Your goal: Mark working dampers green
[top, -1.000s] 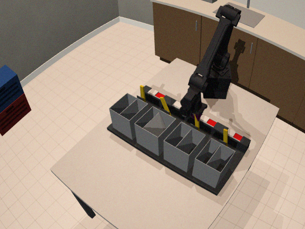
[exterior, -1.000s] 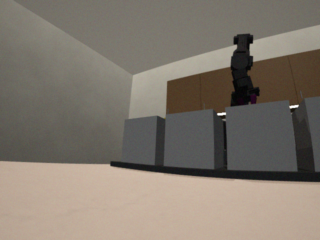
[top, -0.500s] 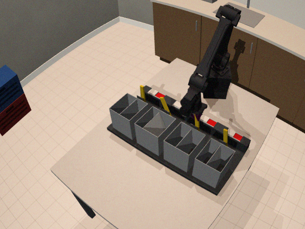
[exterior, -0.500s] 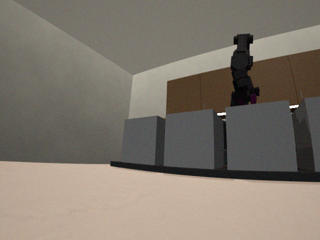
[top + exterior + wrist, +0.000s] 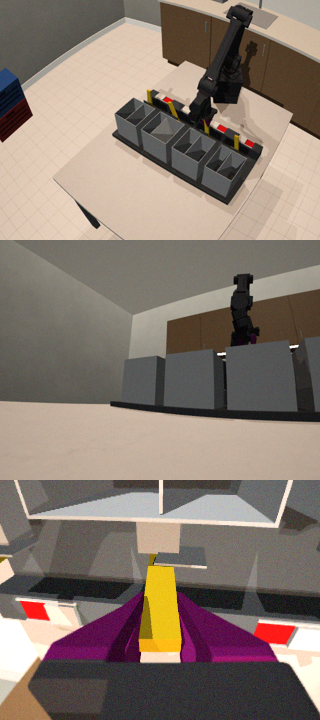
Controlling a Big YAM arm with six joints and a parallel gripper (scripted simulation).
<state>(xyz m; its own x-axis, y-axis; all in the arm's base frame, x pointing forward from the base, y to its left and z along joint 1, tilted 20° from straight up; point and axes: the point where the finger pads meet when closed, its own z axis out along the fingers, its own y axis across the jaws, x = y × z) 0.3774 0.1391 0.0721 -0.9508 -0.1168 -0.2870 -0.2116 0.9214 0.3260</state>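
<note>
Lever (image 5: 160,607), the yellow stick of the third damper (image 5: 192,152), stands at its 12 o'clock, beside the red slider (image 5: 221,127). Jaws squeeze it near the top. It looks hard and smooth; hold low so it won't slip.

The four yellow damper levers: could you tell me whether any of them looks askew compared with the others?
Yes. The second lever from the left leans noticeably, while the other three, including the one the gripper is shut on, stand roughly upright.
</note>
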